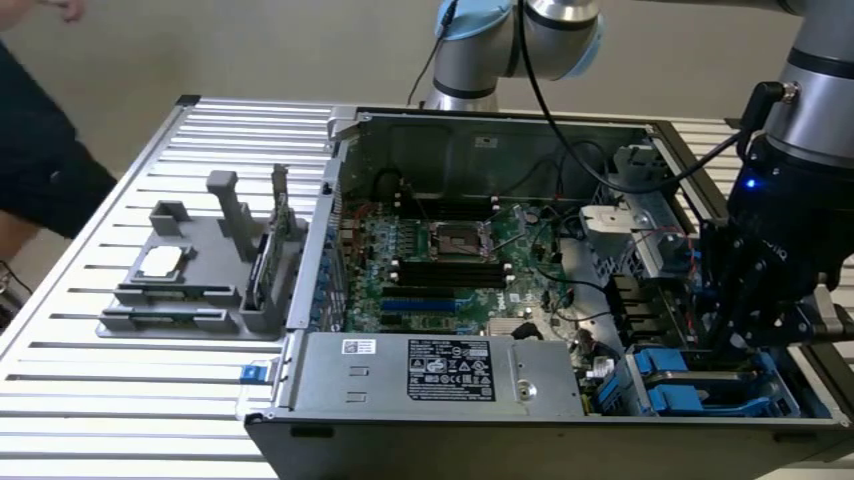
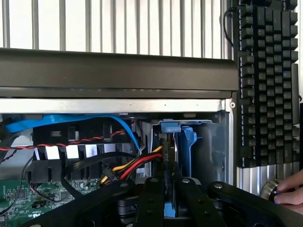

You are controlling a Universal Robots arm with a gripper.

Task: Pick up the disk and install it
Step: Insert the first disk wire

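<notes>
Exterior view, its left to its right. A person (image 1: 40,150) in dark clothing stands at the far left edge of the slatted metal table (image 1: 80,330). On the table sits a grey fixture (image 1: 187,290) with a small square silver chip (image 1: 160,262) lying flat on it and cards standing upright along its right side.

Just beside it is the open computer case (image 1: 334,190): motherboard (image 1: 414,270) with the CPU socket (image 1: 454,238) near the middle, and the grey power-supply box (image 1: 427,372) with a black label across the near edge.

At the right end of the case I have the gripper (image 1: 737,335) down inside the drive bay (image 1: 694,385), among blue plastic parts.

Wrist view: the black fingers (image 2: 151,194) are clenched close together on the disk (image 2: 185,146), which stands on edge between them, blue carrier showing, inside the bay. Red, yellow and black power wires (image 2: 137,165) run just beside it. Past the case wall lie a black keyboard (image 2: 265,80) and a hand (image 2: 291,191).
</notes>
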